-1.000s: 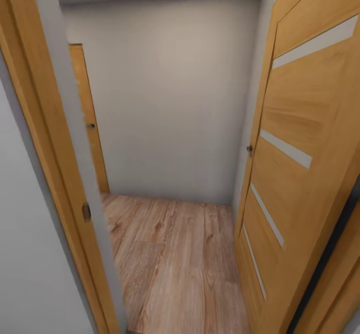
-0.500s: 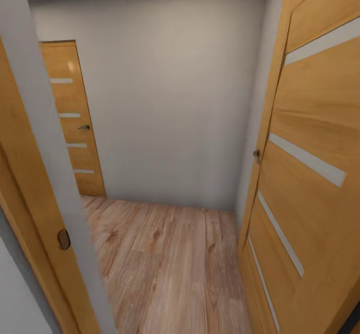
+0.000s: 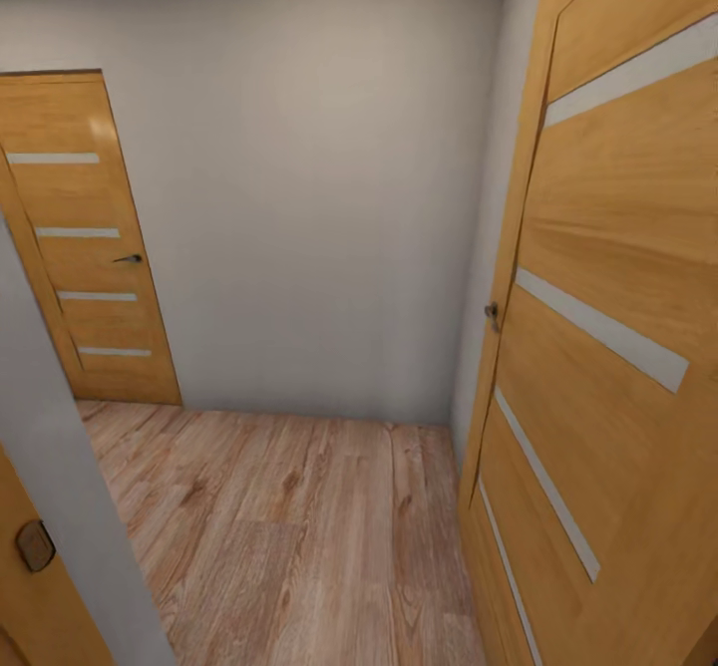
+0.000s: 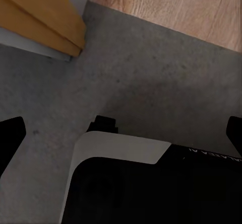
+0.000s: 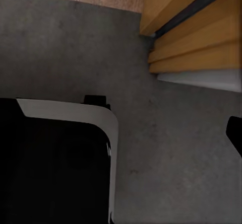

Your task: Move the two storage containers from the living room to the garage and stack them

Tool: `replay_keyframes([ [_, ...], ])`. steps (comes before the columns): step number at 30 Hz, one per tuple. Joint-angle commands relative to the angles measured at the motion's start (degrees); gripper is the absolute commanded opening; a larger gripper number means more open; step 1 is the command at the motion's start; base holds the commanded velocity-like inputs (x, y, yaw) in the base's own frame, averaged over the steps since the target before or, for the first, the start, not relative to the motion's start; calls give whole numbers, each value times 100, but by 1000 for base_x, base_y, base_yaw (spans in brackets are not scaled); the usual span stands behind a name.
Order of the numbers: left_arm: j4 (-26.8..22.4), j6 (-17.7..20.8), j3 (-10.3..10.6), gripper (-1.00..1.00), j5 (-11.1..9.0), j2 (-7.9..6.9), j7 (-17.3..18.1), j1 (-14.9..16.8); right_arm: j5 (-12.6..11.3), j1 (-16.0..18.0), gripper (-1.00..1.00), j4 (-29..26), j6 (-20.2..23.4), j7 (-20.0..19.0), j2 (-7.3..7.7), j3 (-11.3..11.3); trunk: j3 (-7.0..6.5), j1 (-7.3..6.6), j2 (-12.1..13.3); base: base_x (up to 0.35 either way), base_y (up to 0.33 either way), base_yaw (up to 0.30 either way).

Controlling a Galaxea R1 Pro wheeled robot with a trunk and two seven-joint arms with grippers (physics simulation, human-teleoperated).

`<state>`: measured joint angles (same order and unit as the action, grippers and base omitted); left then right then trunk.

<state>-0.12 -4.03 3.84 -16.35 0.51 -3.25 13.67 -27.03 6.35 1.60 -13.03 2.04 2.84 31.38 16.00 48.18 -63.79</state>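
- Robot sits in a doorway — open slatted door (image 3: 608, 347) at its right, wood-plank hall (image 3: 299, 526) ahead.
- Both grippers spread, holding nothing — containers nowhere near them.

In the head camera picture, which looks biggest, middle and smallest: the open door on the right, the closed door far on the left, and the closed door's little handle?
1. Open door: looks largest, but it is much nearer the camera, so whether it really is largest is unsure.
2. Closed door: looks smaller, standing farther off.
3. Handle: clearly smallest.
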Motion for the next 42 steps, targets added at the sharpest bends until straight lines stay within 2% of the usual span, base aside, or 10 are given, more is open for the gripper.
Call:
replay_keyframes([
  [1,3,-18,44,100,-44,2,-17,4,-34,7,100,16,-26,11,-3,56,7,1,-5,12,-4,-23],
  [12,3,-19,39,100,-58,-5,-18,4,-13,7,100,16,-24,33,-3,97,7,1,-5,62,-1,-5],
  [42,3,-19,38,100,-62,0,-18,4,5,7,100,16,-24,-2,4,105,7,1,-5,291,0,0],
])
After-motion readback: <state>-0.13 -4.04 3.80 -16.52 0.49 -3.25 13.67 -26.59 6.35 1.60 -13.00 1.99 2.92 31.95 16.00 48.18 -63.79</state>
